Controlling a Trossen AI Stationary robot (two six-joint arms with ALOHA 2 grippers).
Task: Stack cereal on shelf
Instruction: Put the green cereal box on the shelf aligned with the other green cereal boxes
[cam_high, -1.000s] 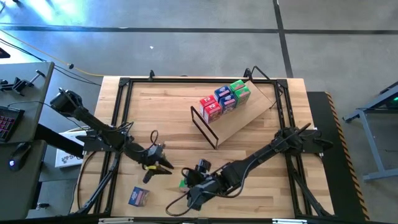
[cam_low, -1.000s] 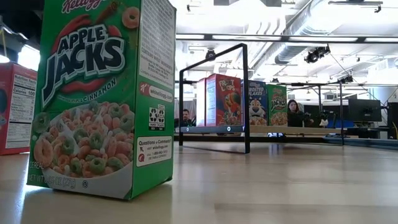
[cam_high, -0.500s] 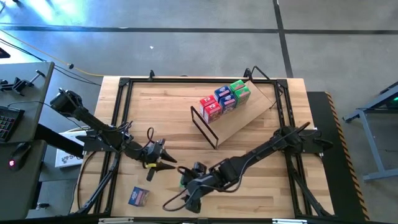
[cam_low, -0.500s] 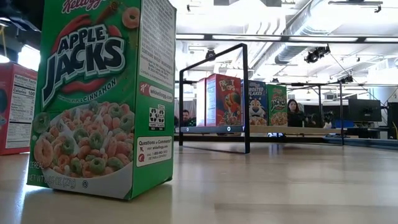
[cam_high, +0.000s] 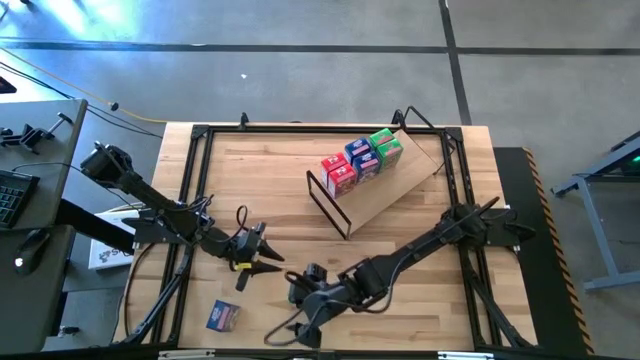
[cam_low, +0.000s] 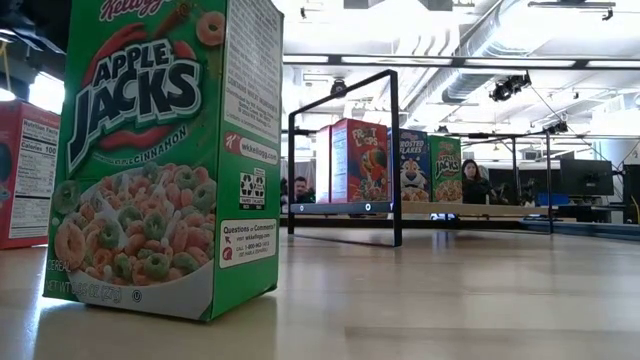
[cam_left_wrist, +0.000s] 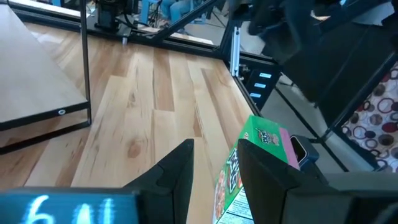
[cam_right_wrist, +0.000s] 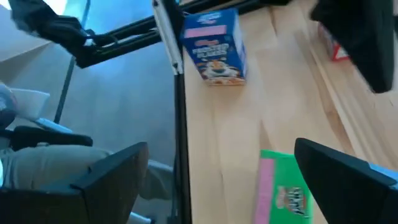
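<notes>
A green Apple Jacks cereal box (cam_low: 150, 160) stands upright on the table near its front edge. My right gripper (cam_right_wrist: 222, 146) hovers open above the box, one finger on either side of its pink top (cam_right_wrist: 285, 193). In the high view that gripper (cam_high: 298, 292) covers the box. My left gripper (cam_high: 272, 262) waits just to its left, open with nothing between its fingers (cam_left_wrist: 214, 144), and the green box (cam_left_wrist: 255, 143) shows beyond them. Several boxes (cam_high: 360, 160) stand in a row on the slanted shelf (cam_high: 385, 195). A blue box (cam_high: 222, 316) sits at the front left. A red box (cam_low: 20, 170) stands left of the green one.
Black frame rails (cam_high: 190, 220) run around the tabletop, and the shelf's wire frame (cam_high: 325, 200) edges its lower side. Cables (cam_high: 285, 328) loop by the front edge under the right arm. A person (cam_low: 470, 180) sits in the room beyond the table.
My right gripper has swung a little toward the table's left and near edge, above the green box, and has tipped. My left gripper has rolled in place. The green box has kept still.
</notes>
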